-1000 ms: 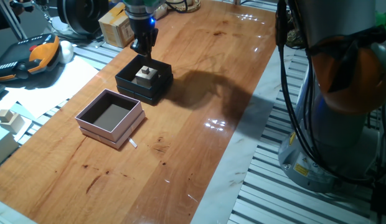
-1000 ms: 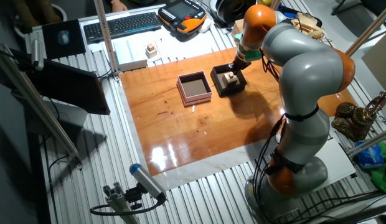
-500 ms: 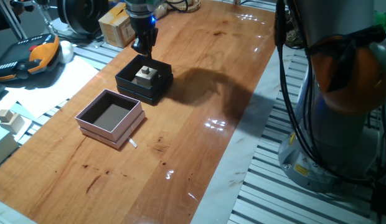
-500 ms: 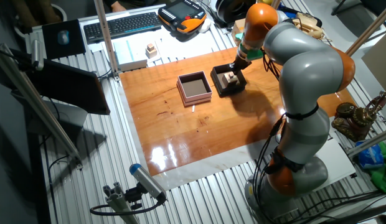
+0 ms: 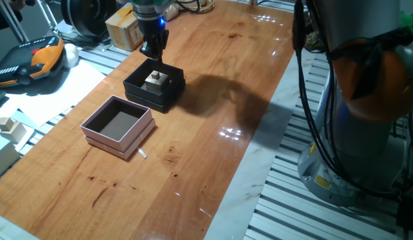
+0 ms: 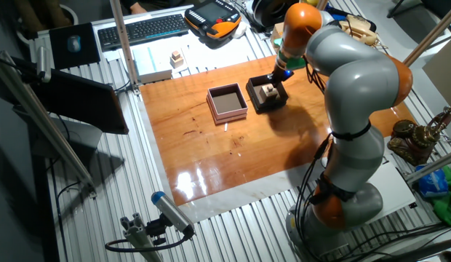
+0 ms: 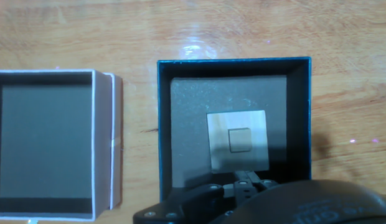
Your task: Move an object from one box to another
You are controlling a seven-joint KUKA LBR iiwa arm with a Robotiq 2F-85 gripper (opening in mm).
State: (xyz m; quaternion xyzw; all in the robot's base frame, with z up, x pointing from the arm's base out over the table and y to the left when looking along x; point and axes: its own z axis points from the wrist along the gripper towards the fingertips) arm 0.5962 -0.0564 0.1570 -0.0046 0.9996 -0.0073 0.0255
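Below my gripper [image 5: 153, 51], inside the black box [image 7: 299, 124], the cube [image 7: 239, 140] sits slightly forward of my fingers, square-on; my jaws are shut

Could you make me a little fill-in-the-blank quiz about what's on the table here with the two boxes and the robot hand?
1. The small wooden cube sits inside the ____ box.
2. The pink box holds ____ cubes.
3. The hand is above the black box and is not ____ the cube.
4. Both boxes stand on a ____ table.

Missing words: black; no; touching; wooden
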